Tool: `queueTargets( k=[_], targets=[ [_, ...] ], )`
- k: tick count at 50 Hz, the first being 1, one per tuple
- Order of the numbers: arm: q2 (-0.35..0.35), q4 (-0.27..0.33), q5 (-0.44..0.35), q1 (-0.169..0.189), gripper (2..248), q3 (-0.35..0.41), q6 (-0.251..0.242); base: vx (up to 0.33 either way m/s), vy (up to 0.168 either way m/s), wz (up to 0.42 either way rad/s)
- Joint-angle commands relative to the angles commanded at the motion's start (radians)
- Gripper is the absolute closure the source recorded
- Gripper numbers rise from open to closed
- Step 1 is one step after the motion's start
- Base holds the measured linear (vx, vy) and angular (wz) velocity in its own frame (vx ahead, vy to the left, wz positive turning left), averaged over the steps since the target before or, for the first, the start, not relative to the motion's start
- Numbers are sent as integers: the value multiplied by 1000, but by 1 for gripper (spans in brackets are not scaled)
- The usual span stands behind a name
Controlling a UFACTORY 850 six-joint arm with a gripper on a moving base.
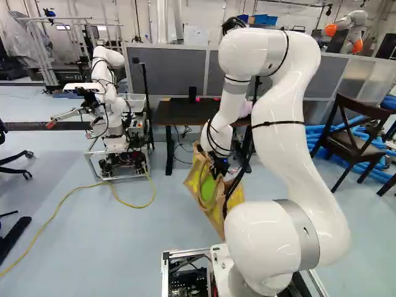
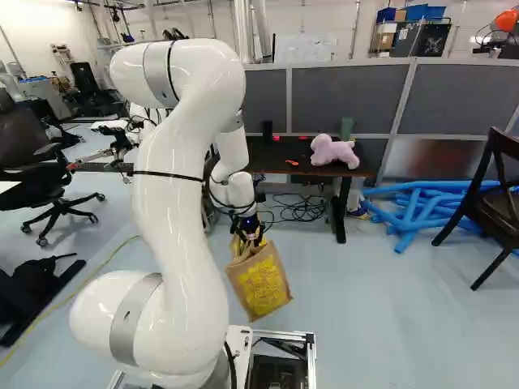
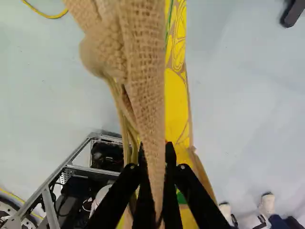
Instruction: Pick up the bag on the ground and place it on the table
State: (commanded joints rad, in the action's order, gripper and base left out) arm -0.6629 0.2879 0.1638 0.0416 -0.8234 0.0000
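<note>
The jute tote bag with yellow print (image 2: 263,282) is being carried by its woven handle (image 3: 147,86), which is being pinched between the two fingers of the black gripper (image 3: 156,155). The bag is hanging aslant on the near side of the dark-topped table (image 2: 280,156), apart from it, and appears to be clearing the floor (image 2: 365,308); a bright green item (image 1: 208,189) is showing within its mouth. On the right part of the tabletop a pink stuffed toy (image 2: 332,152) is lying, and to the right of the table blue tubes (image 2: 422,207) are being seen in a heap on the floor. The step in hand is being judged as the lift, with the transfer to the table remaining. For the next move, greater height is being called for, so that the bottom of the bag is being brought above the near edge of the table before any reach to the far side; the tabletop left of the toy is being suggested as the landing place. Because the load is hanging freely, swinging is being risked, and a slow approach is being favoured.
</note>
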Motion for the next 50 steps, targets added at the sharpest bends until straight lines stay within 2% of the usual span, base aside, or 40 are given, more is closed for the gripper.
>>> queueTargets(
  k=[19, 50],
  targets=[
    [78, -20, 45, -4, 229, 28, 0, 0, 0, 0],
    [203, -26, 201, -28, 229, 57, 0, 0, 0, 0]
  ],
)
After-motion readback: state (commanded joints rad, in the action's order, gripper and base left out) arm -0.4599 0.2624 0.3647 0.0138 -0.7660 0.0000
